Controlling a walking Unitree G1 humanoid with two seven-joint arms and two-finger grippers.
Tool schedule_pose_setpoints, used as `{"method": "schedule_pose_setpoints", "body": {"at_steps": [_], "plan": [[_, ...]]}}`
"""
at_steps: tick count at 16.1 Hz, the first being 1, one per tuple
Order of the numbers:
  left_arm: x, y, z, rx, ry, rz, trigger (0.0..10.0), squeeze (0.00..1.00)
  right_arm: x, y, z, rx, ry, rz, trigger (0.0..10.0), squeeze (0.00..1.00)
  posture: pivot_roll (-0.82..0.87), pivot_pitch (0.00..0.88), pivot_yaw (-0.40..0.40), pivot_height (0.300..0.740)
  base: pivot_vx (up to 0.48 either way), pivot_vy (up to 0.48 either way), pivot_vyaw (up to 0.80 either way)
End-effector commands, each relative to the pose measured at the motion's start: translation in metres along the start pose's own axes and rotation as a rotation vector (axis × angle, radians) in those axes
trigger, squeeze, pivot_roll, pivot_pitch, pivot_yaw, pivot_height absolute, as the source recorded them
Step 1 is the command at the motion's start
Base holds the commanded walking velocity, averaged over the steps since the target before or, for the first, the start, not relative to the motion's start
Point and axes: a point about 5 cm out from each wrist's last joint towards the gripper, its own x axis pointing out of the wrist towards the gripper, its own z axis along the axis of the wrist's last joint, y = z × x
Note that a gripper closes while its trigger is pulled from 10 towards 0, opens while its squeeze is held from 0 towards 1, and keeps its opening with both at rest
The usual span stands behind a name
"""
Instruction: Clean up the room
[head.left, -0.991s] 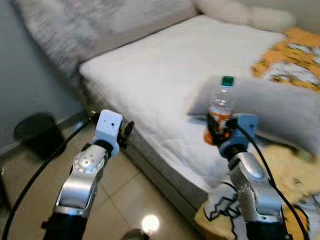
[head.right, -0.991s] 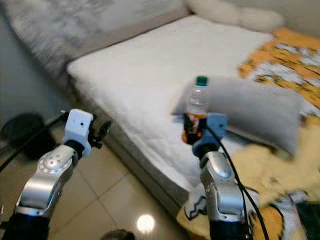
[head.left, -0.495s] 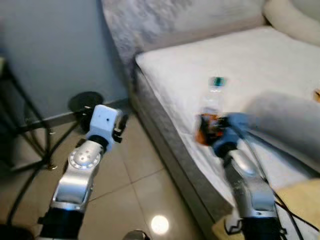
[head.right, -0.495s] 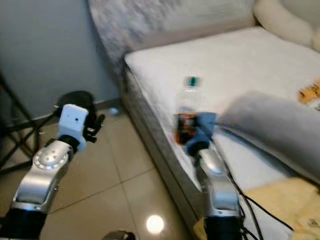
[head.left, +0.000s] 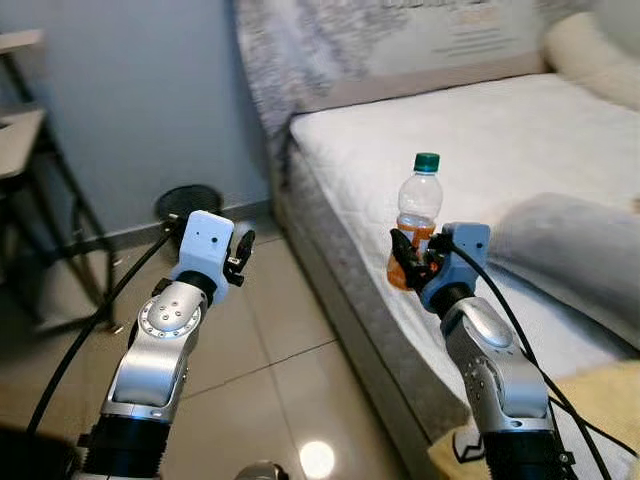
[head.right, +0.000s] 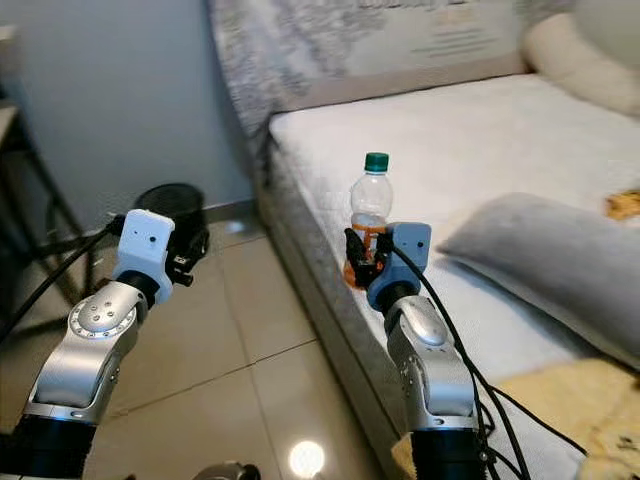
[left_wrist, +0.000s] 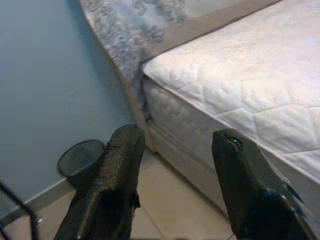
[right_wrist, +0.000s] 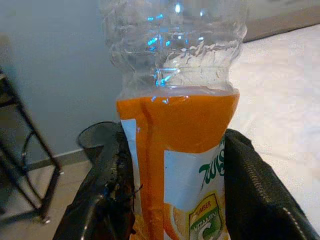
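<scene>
An upright plastic bottle (head.left: 417, 215) with a green cap and orange drink in its lower half is held over the bed's edge by my right gripper (head.left: 412, 262), which is shut on it. In the right wrist view the bottle (right_wrist: 177, 150) sits between the two black fingers (right_wrist: 112, 200). My left gripper (head.left: 240, 255) hangs open over the tiled floor, left of the bed, with nothing between its fingers (left_wrist: 117, 175). A black mesh waste bin (head.left: 187, 205) stands by the blue-grey wall beyond the left gripper.
The bed (head.left: 480, 130) with a white mattress runs along the right, with a grey pillow (head.left: 570, 250) and a cream cushion (head.left: 590, 50) on it. A yellow patterned blanket (head.left: 610, 400) lies at the lower right. A black-legged table frame (head.left: 50, 200) stands at the left.
The camera has swung left, bringing the table frame into view. Both arms keep their pose; the right gripper still holds the bottle.
</scene>
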Motion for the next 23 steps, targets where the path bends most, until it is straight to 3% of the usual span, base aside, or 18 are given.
{"method": "schedule_pose_setpoints", "body": {"at_steps": [1,7,23], "plan": [[0.002,0.001,0.004,0.005,-0.014,0.001,10.0,0.0,0.002,0.001,0.002,-0.011,-0.005,-0.001,10.0,0.0,-0.01,0.0,0.003,0.74,0.277,0.0,0.0],[0.002,0.0,0.004,0.007,-0.011,-0.011,10.0,0.0,0.002,0.002,0.001,-0.02,0.001,0.009,10.0,0.0,-0.02,0.0,0.015,0.74,0.277,0.0,0.53],[0.008,0.007,0.008,0.009,0.001,-0.007,10.0,0.0,0.009,0.009,0.001,0.028,0.003,-0.022,10.0,0.0,0.0,0.0,-0.002,0.74,0.282,0.0,0.0]]}}
